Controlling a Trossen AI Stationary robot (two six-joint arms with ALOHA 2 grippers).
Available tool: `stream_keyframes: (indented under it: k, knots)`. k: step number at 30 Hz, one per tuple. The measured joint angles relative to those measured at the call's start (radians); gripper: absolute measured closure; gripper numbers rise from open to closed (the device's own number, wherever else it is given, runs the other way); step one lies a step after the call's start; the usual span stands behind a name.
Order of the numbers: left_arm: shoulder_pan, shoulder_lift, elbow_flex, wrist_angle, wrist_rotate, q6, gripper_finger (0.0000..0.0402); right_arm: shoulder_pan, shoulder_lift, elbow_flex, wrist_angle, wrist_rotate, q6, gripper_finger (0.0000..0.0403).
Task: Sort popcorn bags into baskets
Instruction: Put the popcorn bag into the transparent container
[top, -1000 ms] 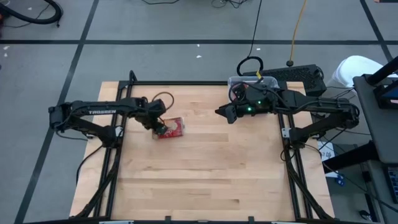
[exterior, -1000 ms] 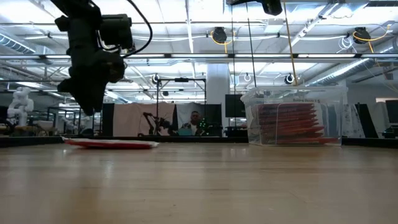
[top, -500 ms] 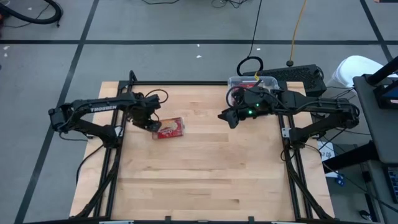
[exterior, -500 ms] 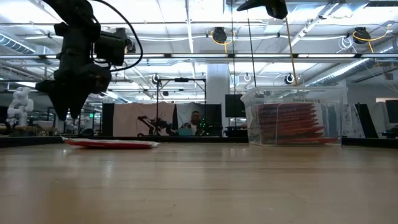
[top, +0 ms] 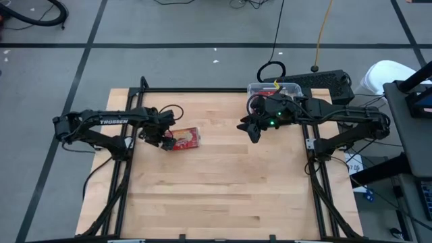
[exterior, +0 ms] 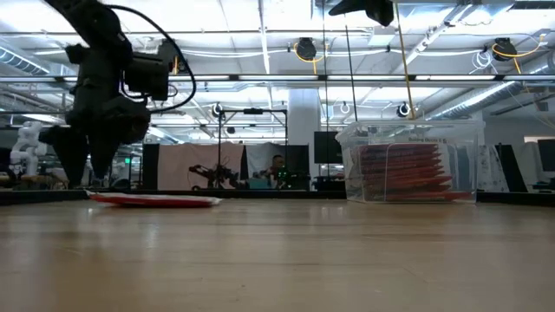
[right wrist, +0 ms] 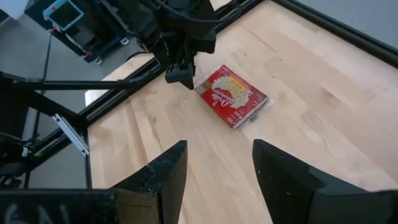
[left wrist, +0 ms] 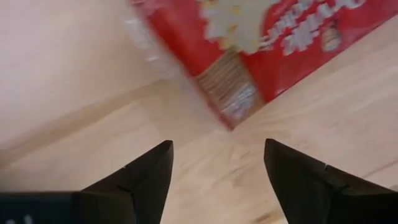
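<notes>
One red popcorn bag [top: 187, 139] flat on the table; others, seemingly upright, in the clear basket [exterior: 410, 161].

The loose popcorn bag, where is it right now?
In the high view the popcorn bag lies flat on the table's left half, just beside the left gripper, far from the clear tub.

The left arm reaches in from the left edge of the desk, its wrist bent downward, and the left claw [top: 164, 140] hangs low over the wood with its two dark fingers [left wrist: 140, 177] spread apart, empty. The right arm stretches from the right edge toward the middle, held high; the right claw [top: 252, 131] is parted and empty too.
</notes>
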Motion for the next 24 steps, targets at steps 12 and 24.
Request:
stream_keyframes:
  k: [12,24]
  knots:
    - [0.002,-0.008,-0.212,0.362,0.064,-0.016,0.0220,-0.003,0.000,0.000,0.000,0.000,-0.050,0.0229]
    - [0.004,-0.037,-0.127,0.375,-0.050,0.252,0.0394,-0.026,0.000,0.000,0.065,0.000,0.115,0.0229]
